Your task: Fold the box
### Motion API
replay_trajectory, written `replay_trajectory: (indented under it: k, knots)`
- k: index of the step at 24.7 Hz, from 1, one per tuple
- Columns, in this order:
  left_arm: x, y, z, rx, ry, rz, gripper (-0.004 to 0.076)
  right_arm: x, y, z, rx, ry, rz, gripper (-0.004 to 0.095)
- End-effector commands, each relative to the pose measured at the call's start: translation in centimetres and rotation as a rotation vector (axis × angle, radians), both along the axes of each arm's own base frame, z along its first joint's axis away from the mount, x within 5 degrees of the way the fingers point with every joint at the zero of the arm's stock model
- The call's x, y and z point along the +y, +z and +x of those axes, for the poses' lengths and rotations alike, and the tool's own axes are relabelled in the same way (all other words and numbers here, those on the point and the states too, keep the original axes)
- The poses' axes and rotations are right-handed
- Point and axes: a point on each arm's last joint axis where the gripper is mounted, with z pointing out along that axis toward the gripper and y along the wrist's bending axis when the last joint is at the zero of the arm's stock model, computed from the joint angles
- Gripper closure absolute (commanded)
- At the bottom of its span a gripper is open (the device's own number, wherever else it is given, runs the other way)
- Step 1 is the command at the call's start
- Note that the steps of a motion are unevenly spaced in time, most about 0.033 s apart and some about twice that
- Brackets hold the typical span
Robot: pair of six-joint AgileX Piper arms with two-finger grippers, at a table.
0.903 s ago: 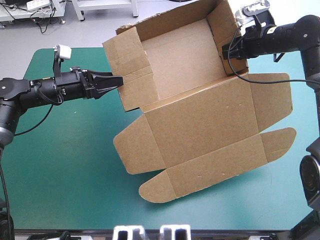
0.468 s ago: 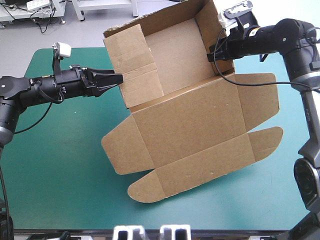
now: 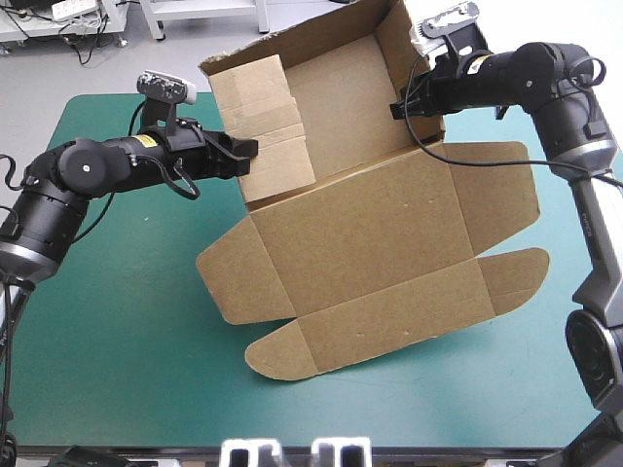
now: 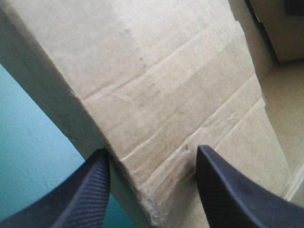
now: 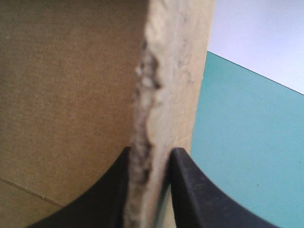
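Box (image 3: pixel 360 224) is pinched at upper right by right gripper (image 3: pixel 401 105), presumably as anchor; left gripper (image 3: pixel 245 149) is held spread astride left wall.

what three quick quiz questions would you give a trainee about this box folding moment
1. True or false: the right gripper is shut on a raised wall of the box.
2. Choose one: the fingers of the left gripper are A) shut in a point, B) apart with a wall's edge between them, C) out of sight in every view.
3. Fill in: the lid lies unfolded toward the ___ edge of the table.

Key: 1 true; 2 B; 3 near.
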Motion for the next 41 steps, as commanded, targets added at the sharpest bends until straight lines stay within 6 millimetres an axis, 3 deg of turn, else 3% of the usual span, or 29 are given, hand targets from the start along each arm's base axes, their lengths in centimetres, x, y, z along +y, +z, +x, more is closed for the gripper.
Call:
replay_trajectory:
  k: [1,11,21,25,28,32,34,36,37,41]
  knots:
    - [0.3,3.0,-0.4,-0.104,0.128,-0.133,0.0332,1.3,3.6,-2.3,-0.111,0.033,0.148,0.0932]
    - [1.1,3.0,0.8,-0.088,0.297,-0.232,0.0332,3.7,3.7,-3.4,-0.086,0.140,0.194,0.0932]
    - [2.1,0.9,2.0,-0.022,0.402,-0.062,0.0332,4.3,3.9,-3.9,-0.070,0.214,0.242,0.0931]
    - [2.0,1.0,2.4,-0.024,0.433,-0.129,0.0332,4.3,4.0,-3.9,-0.079,0.210,0.249,0.0931]
    - [1.8,0.5,2.6,0.122,0.523,-0.314,0.0332,4.1,4.3,-3.5,-0.125,0.177,0.267,0.0932]
    - [0.9,0.4,2.3,0.187,0.499,-0.395,0.0336,3.7,3.6,-2.8,-0.132,0.128,0.185,0.0932]
    - [0.5,0.3,2.3,0.177,0.474,-0.372,0.0436,3.6,3.0,-2.5,-0.107,0.121,0.142,0.0932]
    - [0.1,0.3,2.3,0.127,0.418,-0.293,0.0676,3.5,2.6,-2.2,-0.095,0.110,0.112,0.0932]
    - [-0.3,0.3,2.3,0.099,0.388,-0.263,0.0729,3.4,2.4,-2.0,-0.087,0.099,0.104,0.0932]
    - [-0.8,0.2,2.2,0.056,0.317,-0.160,0.0734,3.4,-0.2,-0.8,0.037,0.075,0.009,0.0932]
